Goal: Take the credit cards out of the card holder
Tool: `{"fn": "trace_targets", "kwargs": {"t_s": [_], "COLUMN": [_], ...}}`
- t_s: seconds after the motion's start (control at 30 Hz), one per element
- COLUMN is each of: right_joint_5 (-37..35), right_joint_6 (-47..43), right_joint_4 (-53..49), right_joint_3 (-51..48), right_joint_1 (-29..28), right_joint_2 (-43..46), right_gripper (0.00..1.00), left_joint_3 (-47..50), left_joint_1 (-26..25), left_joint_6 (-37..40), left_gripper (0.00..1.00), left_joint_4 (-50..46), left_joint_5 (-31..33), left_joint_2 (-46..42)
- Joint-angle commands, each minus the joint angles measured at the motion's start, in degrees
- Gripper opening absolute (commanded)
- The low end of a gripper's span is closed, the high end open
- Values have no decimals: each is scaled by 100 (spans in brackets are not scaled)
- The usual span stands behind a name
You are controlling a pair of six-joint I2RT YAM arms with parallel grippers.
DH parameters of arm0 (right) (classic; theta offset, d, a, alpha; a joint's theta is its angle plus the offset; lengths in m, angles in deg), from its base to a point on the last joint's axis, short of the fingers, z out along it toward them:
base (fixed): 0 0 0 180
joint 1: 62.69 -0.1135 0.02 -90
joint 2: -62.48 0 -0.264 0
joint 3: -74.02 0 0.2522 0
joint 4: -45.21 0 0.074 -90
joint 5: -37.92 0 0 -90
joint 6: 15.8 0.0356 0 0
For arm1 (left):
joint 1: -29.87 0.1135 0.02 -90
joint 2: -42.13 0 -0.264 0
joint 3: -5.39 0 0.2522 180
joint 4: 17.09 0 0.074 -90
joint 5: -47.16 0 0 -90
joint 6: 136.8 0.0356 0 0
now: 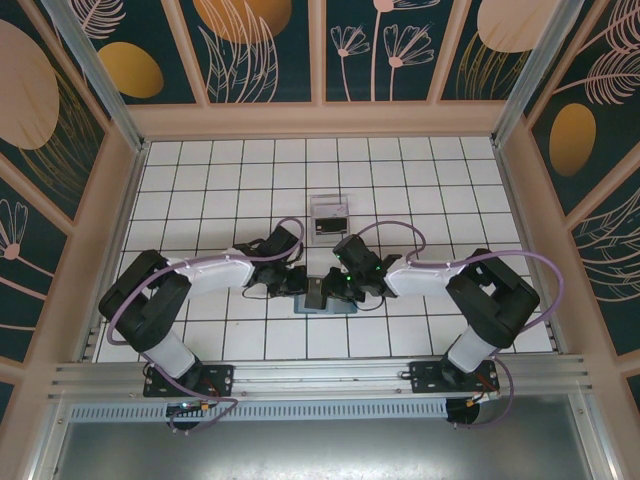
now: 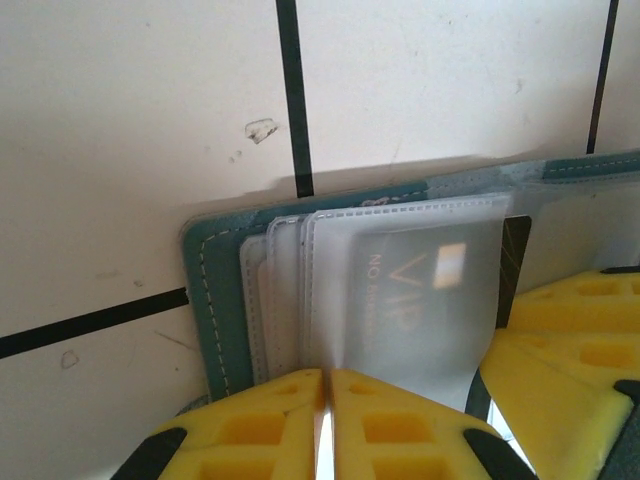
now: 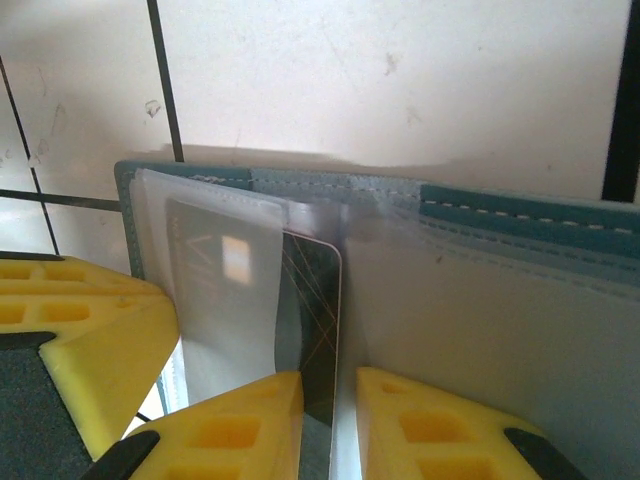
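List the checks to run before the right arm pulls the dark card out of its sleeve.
1. Left gripper shut on the clear sleeve: ok.
2. Right gripper has a finger on either side of the dark card: ok.
3. Right grip firm on the card: cannot tell.
4. Card's edge shows past the sleeve: ok.
5. Card holder lies open on the table: ok.

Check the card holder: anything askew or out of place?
Yes. A dark card sticks partway out of a clear sleeve in the open card holder, its edge lying between the right end effector's parted fingers. A small chip marks the tile nearby.
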Motion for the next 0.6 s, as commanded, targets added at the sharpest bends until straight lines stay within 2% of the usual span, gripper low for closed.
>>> {"fn": "trace_targets", "kwargs": {"t_s": [0.0, 0.2, 0.4, 0.57], "right_joint_5": [255, 326, 369, 324], "right_joint_6": [67, 74, 74, 113], "right_joint_4": [218, 342, 420, 416], "right_joint_3": [-98, -120, -144, -199], "right_joint_1": [-27, -28, -27, -27], "right_joint_2": [95, 131, 0, 65], "right_gripper": [22, 17, 19, 13], "left_joint_3": [55, -24, -26, -9], "left_joint_1": [-104, -115, -118, -117], "left_joint_6": [166, 229, 229, 218], "left_gripper": [12, 12, 12, 12], "left_joint_4": [-471, -562, -577, -605], "left_joint_5": [402, 436, 453, 497], "left_joint_2": [362, 549, 553, 513]}}
